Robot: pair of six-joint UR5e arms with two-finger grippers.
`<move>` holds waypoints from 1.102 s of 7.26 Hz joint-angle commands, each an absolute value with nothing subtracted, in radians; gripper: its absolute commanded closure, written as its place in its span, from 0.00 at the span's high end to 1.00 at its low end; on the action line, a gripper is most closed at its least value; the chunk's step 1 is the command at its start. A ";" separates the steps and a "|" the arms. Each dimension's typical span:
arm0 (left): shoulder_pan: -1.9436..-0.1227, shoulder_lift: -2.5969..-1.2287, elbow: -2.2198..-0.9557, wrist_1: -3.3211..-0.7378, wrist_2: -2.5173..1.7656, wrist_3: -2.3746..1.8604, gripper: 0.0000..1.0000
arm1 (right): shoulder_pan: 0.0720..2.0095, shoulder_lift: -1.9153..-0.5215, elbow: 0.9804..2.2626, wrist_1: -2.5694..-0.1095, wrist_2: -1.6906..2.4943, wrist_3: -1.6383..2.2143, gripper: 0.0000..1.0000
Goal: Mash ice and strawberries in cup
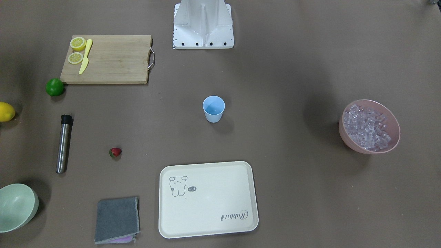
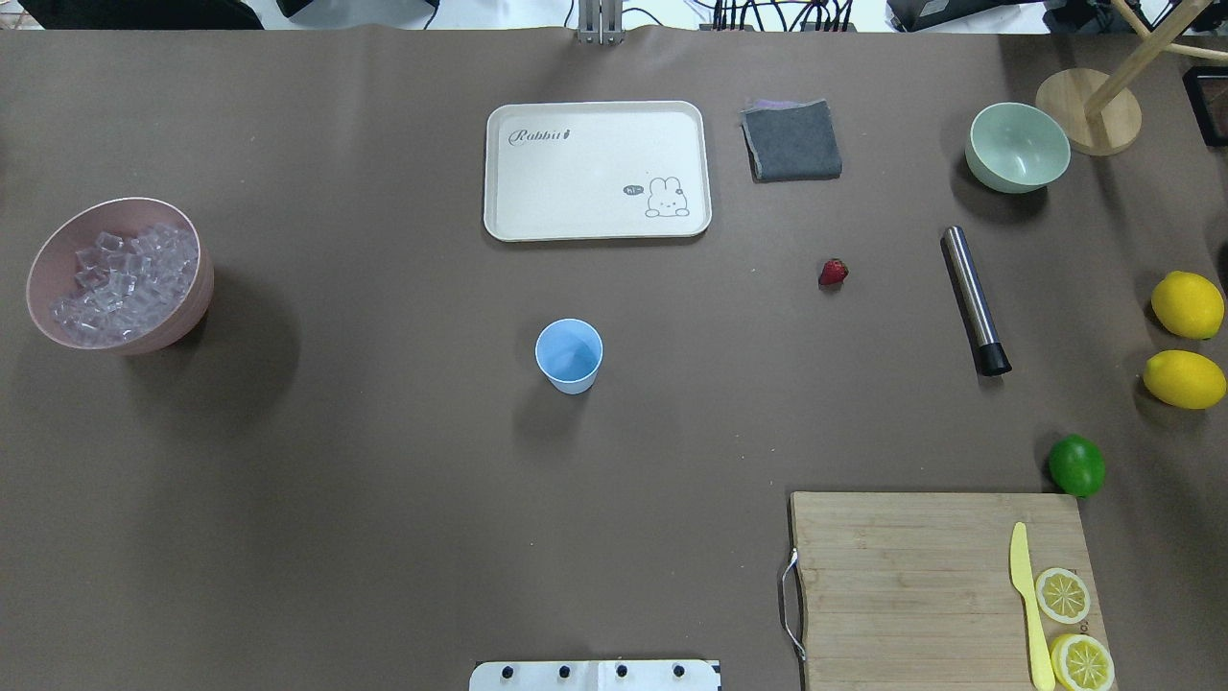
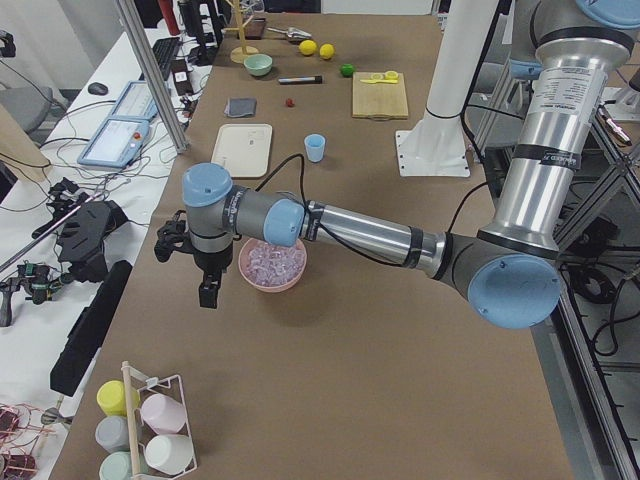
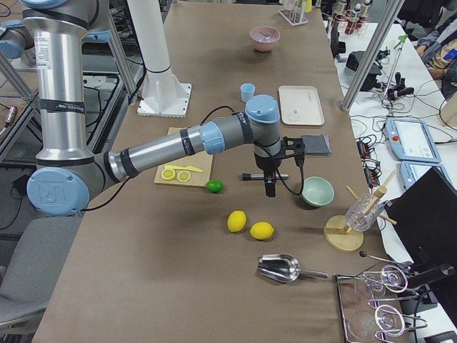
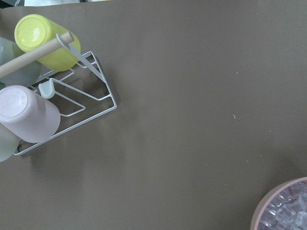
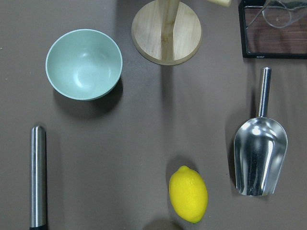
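The pale blue cup (image 1: 213, 108) stands upright and empty mid-table. The ice (image 1: 369, 126) is heaped in a pink bowl (image 2: 197, 307) at the robot's far left. One strawberry (image 1: 115, 152) lies on the table toward the robot's right, between the cup (image 2: 569, 355) and a steel muddler (image 2: 971, 297). My left gripper (image 3: 208, 292) hangs pointing down beside the pink bowl, apart from it. My right gripper (image 4: 270, 189) hangs over the table near the muddler. Neither shows in a close view, so I cannot tell whether they are open or shut.
A cutting board (image 1: 113, 58) carries lemon slices and a yellow knife, with a lime (image 1: 54, 86) beside it. A cream tray (image 1: 206, 199), grey cloth (image 1: 117, 218) and mint bowl (image 1: 15, 206) line the far edge. Two lemons (image 6: 188, 193), a metal scoop (image 6: 260, 153) and cup rack (image 5: 72, 110) sit at the ends.
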State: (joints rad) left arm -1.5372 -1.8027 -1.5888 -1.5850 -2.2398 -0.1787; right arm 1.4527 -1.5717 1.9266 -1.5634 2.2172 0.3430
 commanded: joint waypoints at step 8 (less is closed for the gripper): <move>-1.532 -1.786 -1.618 -1.586 -2.250 -0.189 0.98 | 1.453 -1.552 1.904 -1.563 2.229 0.342 1.00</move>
